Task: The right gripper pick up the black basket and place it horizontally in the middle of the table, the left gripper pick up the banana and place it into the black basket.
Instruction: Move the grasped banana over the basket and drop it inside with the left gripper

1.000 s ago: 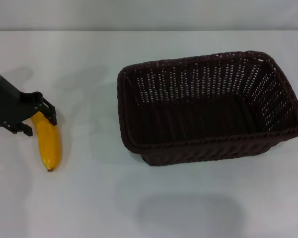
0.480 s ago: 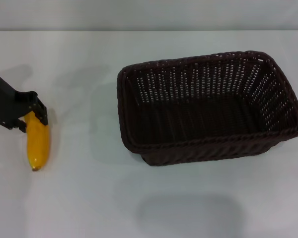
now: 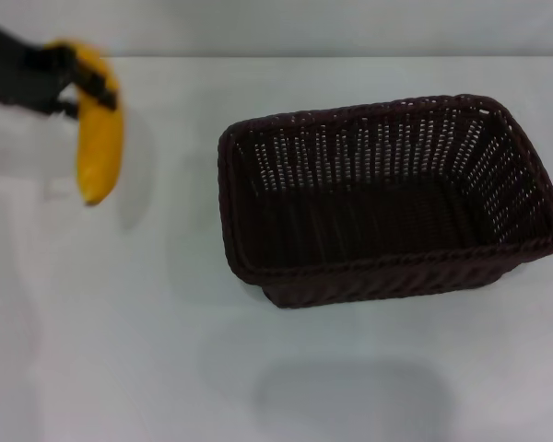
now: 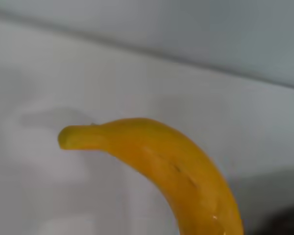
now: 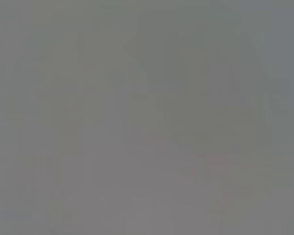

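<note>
My left gripper (image 3: 74,78) is at the far left of the head view, shut on the upper end of the yellow banana (image 3: 100,138). It holds the banana above the white table (image 3: 147,350), hanging tip down, left of the basket. The banana fills the left wrist view (image 4: 171,171) with its stem free. The black basket (image 3: 387,198) stands open side up on the table, right of centre, long side across, with nothing inside. My right gripper is not in view; the right wrist view shows only flat grey.
The table's far edge (image 3: 276,57) meets a grey wall behind. A faint shadow (image 3: 350,401) lies on the tabletop in front of the basket.
My left gripper has lifted the banana off the table and carried it up and a little right, toward the basket. The basket has not moved.
</note>
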### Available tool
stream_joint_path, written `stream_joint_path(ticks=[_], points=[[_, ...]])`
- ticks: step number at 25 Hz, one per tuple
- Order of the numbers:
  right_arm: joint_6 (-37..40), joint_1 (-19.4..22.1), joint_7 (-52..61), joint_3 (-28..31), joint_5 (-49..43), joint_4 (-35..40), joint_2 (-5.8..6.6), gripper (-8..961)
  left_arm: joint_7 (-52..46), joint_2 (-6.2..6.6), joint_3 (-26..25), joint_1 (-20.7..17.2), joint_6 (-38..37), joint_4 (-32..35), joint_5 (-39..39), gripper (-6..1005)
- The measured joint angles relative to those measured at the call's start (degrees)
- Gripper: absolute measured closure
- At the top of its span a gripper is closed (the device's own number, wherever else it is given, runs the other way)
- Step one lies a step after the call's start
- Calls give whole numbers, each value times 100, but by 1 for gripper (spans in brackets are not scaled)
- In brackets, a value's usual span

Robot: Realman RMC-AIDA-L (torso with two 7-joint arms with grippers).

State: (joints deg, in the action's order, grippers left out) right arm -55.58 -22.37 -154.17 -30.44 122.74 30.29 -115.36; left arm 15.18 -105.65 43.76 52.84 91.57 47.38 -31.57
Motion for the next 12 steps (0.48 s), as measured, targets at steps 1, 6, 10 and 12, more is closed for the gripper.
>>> stream_joint_path(ticks=[1, 6, 10, 12], points=[[0, -12, 5, -5, 0, 0, -2, 273, 196, 31, 5, 11, 183, 121, -311, 470], [-46, -51, 222, -58, 3, 3, -29, 273, 1161, -13, 54, 201, 1085, 570, -1498, 447], [-144, -51, 373, -87, 4, 9, -32, 273, 1441, -249, 168, 497, 1257, 519, -1681, 429], [-200, -52, 384, -103, 4, 5, -32, 273, 1486, -344, 326, 602, 1213, 462, -1671, 420]])
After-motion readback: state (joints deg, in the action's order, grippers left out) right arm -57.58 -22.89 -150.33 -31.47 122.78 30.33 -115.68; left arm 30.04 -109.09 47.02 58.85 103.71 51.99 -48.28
